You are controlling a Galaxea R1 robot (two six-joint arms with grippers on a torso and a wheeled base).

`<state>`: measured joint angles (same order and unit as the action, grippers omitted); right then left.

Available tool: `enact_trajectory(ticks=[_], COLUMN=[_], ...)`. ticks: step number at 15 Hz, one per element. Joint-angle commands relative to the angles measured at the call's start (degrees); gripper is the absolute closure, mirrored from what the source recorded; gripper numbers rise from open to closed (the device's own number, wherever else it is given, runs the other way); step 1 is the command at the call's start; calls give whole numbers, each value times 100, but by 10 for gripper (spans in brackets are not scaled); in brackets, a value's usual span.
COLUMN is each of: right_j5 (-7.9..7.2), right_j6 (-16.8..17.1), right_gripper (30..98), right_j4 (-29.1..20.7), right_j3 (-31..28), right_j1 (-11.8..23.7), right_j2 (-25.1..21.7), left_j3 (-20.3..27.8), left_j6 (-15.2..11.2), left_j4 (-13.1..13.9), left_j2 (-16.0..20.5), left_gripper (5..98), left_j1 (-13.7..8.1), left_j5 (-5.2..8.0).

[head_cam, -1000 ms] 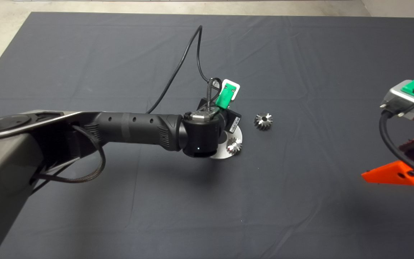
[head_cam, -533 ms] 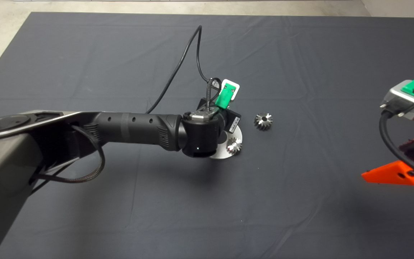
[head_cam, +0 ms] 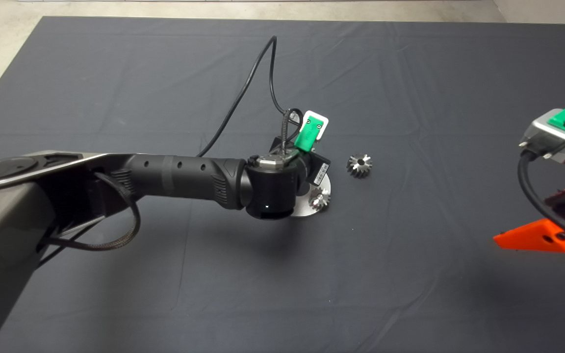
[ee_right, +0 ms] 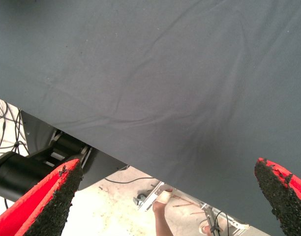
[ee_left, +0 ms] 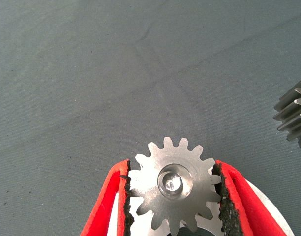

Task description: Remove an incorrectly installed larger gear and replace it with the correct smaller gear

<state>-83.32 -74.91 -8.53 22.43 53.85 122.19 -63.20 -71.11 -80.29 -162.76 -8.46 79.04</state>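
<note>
My left gripper (ee_left: 171, 169) is over a round silver base plate (head_cam: 307, 212), mostly hidden under the wrist in the head view. It is shut on the smaller gear (ee_left: 172, 189), bright silver with a flat face. The black pads (ee_left: 127, 196) touch its teeth on both sides. A shiny pin shows in its centre hole. A second small silver gear (head_cam: 320, 199) sits on the plate's right side. The larger gear (head_cam: 359, 165), dark and thick, lies on the mat right of the plate. It also shows in the left wrist view (ee_left: 293, 115). My right gripper (head_cam: 552, 215) waits open at the right edge.
A black cable (head_cam: 248, 88) loops from the left wrist over the mat behind the plate. The right wrist view shows the mat's edge (ee_right: 140, 164), with floor, cables and a person's leg (ee_right: 160, 221) beyond it.
The left wrist has shifted slightly towards the left and tilted a little over the plate. The gears and the right arm have not moved.
</note>
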Motion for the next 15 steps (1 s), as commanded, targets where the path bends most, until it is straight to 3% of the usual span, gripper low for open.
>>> enact_trajectory(ticks=[1, 3, 5, 15], right_j5=[9, 9, 9, 9], right_j6=[-41, -41, -46, -50], right_gripper=[362, 362, 362, 362], right_j4=[-184, -184, -184, -184], right_j3=[-21, -21, -21, -21], right_j1=[126, 126, 126, 126], right_j2=[-14, -14, -14, -14], left_j3=[116, 10, -63, -227], left_j6=[-8, 18, 36, 62], left_j4=[-57, -66, -40, -40], left_j2=[-77, -149, -156, -68], left_gripper=[709, 710, 710, 710], left_j1=[-95, -86, -77, 11], left_j5=[-29, -48, -205, -249])
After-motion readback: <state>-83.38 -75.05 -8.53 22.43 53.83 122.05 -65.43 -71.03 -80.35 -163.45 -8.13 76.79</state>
